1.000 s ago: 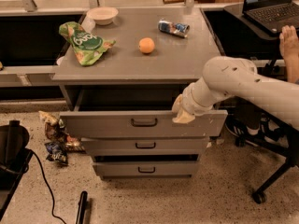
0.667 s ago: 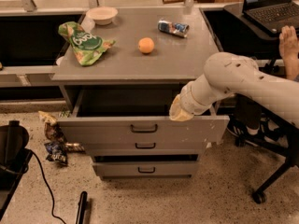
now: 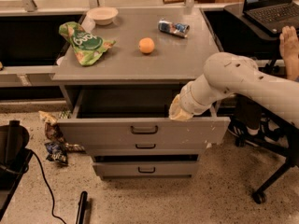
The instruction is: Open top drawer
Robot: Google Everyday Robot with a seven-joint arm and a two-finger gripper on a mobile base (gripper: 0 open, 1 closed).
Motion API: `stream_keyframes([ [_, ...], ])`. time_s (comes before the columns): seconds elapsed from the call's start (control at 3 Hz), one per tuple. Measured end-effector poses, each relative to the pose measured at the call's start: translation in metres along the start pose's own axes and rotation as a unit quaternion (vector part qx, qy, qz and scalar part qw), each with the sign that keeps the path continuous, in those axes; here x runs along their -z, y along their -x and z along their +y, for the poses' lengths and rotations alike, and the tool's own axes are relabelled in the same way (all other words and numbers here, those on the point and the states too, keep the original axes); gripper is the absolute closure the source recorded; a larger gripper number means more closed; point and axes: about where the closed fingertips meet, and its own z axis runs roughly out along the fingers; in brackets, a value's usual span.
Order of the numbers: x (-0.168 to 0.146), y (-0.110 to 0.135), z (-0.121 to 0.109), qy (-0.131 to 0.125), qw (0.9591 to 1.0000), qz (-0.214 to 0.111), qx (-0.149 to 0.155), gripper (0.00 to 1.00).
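The top drawer (image 3: 140,132) is the tallest grey front, with a small black bar handle (image 3: 144,130) at its centre and white scuffs near its right end. It stands pulled out from the grey cabinet (image 3: 140,62), showing a dark hollow behind the front panel. My gripper (image 3: 180,113) hangs at the end of the white arm (image 3: 233,80), right at the drawer's top rim, right of centre. Two shorter drawers (image 3: 145,169) sit below, the bottom one slightly out.
On the cabinet top lie a green chip bag (image 3: 84,43), an orange (image 3: 146,45), a can (image 3: 173,27) and a white bowl (image 3: 103,15). Snack wrappers (image 3: 53,141) litter the floor at left. A person's hand (image 3: 289,41), laptop (image 3: 273,6) and chair base (image 3: 271,171) are at right.
The top drawer has come further out toward the front. My gripper has barely moved at the drawer's upper rim.
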Motion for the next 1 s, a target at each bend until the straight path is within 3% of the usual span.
stream_keyframes([
  [0.67,-0.005,-0.003,0.003,0.015,0.9999,0.0,-0.005,0.15],
  [1.0,-0.016,-0.009,0.011,0.045,0.9987,0.012,-0.018,0.0],
])
